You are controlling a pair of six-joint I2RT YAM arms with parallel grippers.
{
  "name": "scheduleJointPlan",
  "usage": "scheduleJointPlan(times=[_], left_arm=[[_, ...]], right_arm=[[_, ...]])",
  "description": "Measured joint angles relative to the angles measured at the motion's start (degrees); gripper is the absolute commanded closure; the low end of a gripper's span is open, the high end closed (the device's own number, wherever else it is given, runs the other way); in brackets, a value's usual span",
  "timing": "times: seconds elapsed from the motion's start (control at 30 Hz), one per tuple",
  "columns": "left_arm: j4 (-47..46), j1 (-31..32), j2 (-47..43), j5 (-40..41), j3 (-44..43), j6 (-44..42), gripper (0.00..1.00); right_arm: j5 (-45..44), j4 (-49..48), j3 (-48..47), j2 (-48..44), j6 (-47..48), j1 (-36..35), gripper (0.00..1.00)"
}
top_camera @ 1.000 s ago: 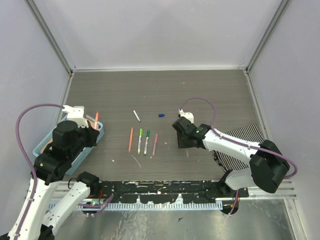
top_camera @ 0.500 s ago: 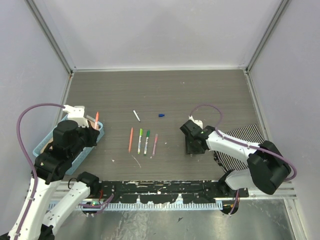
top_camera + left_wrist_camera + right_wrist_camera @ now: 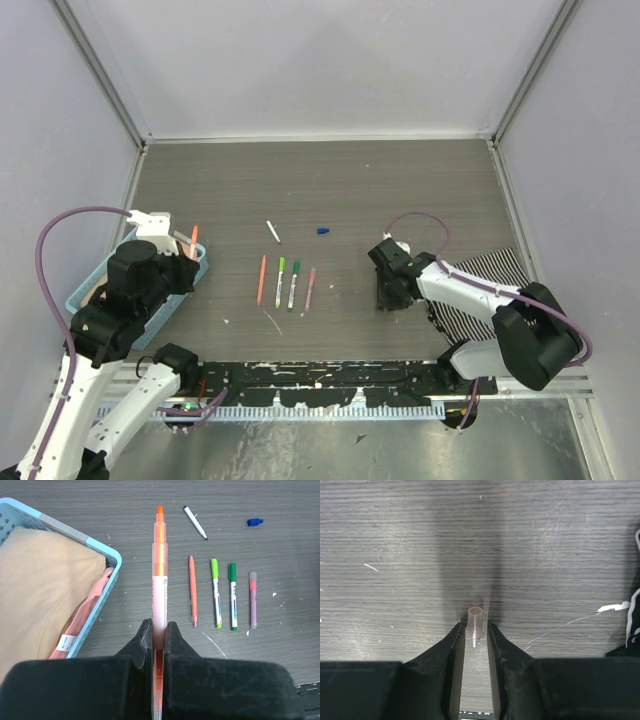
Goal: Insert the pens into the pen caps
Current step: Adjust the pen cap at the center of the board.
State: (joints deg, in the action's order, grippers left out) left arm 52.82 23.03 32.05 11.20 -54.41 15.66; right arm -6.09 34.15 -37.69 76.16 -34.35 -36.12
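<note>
Right gripper has dropped lower onto grey woodgrain table, fingers slightly apart flanking clear cap lying on its side. Left gripper clamps orange pen beside blue basket. Row of pens mid-table, white walls.

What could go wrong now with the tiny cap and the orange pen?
1. The cap is tiny and sits on the table between the fingertips of the right gripper. An off-centre squeeze might turn it or flick it away.
2. The left gripper holds the orange pen with a long part sticking out, so its tip may wobble and miss the cap's small opening.
</note>
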Motion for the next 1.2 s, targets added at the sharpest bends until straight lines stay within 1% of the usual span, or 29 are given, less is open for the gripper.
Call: scheduleJointPlan(times=[0.07,0.23,0.4,0.47,0.6,0.7,0.8,0.87,1.0,1.1,1.2], left_arm=[[0.0,0.0,0.0,0.0,0.0,0.0,1.00],[0.0,0.0,0.0,0.0,0.0,0.0,1.00],[0.0,0.0,0.0,0.0,0.0,0.0,1.00],[0.0,0.0,0.1,0.0,0.0,0.0,1.00],[0.0,-0.1,0.2,0.0,0.0,0.0,1.00],[0.0,-0.2,0.2,0.0,0.0,0.0,1.00],[0.0,-0.2,0.2,0.0,0.0,0.0,1.00],[0.0,-0.3,0.2,0.0,0.0,0.0,1.00],[0.0,-0.3,0.3,0.0,0.0,0.0,1.00],[0.0,-0.4,0.3,0.0,0.0,0.0,1.00],[0.0,-0.4,0.3,0.0,0.0,0.0,1.00]], right_arm=[[-0.1,-0.2,0.0,0.3,0.4,0.2,0.77],[-0.3,-0.2,-0.7,1.2,3.0,0.2,0.84],[-0.1,-0.2,-4.3,5.2,8.2,-0.9,0.84],[0.2,-0.3,-6.6,7.6,10.6,-2.6,0.84],[1.3,-1.3,-12.0,13.7,15.6,-8.7,0.83],[2.6,-2.6,-15.3,17.0,19.8,-13.1,0.80],[3.6,-3.3,-16.5,18.2,23.4,-16.5,0.72],[4.2,-3.2,-16.5,18.2,25.1,-18.1,0.68],[4.7,-3.0,-16.5,18.2,26.8,-19.1,0.61],[4.7,-2.8,-16.5,18.2,26.8,-19.1,0.59],[4.7,-2.7,-16.5,18.0,26.4,-19.0,0.56]])
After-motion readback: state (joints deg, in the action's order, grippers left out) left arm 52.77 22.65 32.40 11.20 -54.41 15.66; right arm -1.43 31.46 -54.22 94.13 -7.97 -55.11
